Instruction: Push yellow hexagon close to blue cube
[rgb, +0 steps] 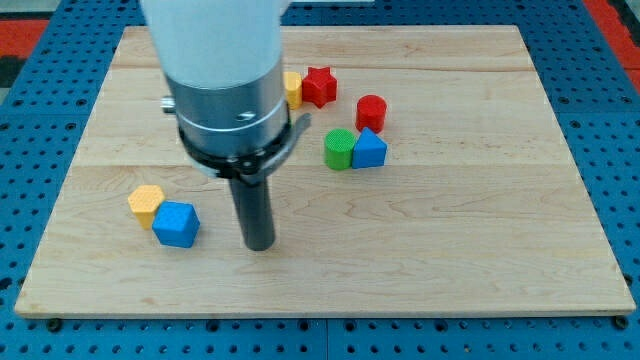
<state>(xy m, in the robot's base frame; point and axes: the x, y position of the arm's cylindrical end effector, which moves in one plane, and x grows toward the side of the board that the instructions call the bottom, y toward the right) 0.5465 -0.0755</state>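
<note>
The yellow hexagon (146, 203) sits on the wooden board at the view's lower left, touching the upper left side of the blue cube (176, 224). My tip (260, 245) rests on the board to the right of the blue cube, about a block and a half away, touching neither block. The arm's white and grey body rises above it toward the view's top.
A green cylinder (339, 149) and a blue triangular block (369, 149) sit side by side right of centre. A red cylinder (371, 111) stands above them. A red star (319, 86) and a partly hidden yellow block (293, 90) lie near the top. The wooden board (480, 240) lies on a blue pegboard.
</note>
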